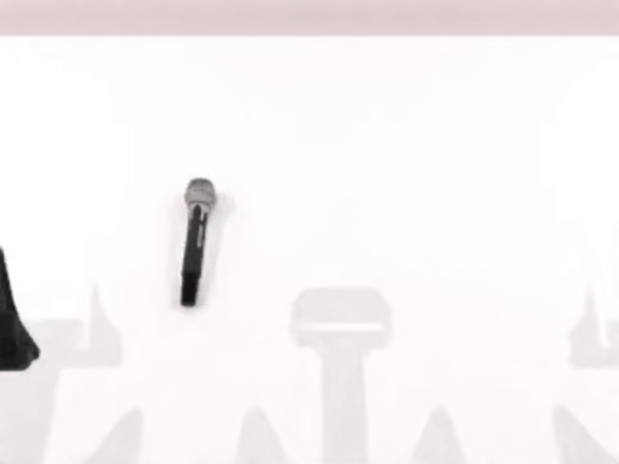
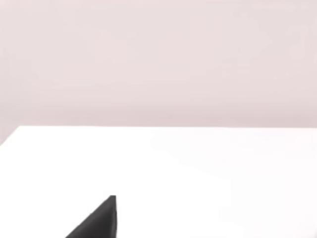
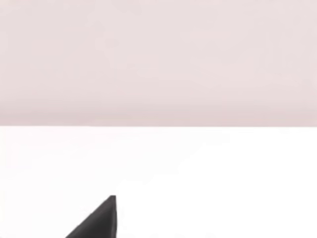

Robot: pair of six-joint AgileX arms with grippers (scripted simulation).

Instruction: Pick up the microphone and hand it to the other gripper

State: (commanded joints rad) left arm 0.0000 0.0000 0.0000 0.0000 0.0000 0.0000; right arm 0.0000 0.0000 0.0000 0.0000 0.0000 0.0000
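A slim microphone (image 1: 195, 242) lies flat on the white tabletop (image 1: 406, 174), in the left half as seen from above. Its rounded grey mesh head points toward the far edge and its black tapering handle toward the near edge, tilted only slightly. Nothing touches it.

The left pincer (image 1: 14, 333) shows from above only as a dark shape at the table's left edge, near the microphone's handle end but apart from it. In the left wrist view, one black pointed fingertip (image 2: 101, 220) is visible over bare tabletop; whether this pincer is open or closed cannot be told. The right pincer is out of the overhead view; its wrist view shows one black fingertip (image 3: 101, 220) of it, its state equally unclear. Pale grey shadows fall along the near edge.

The task seems to be at its very start, with the pickup not yet begun. Being closer, the left arm would likely reach over, line its fingers across the handle and descend.
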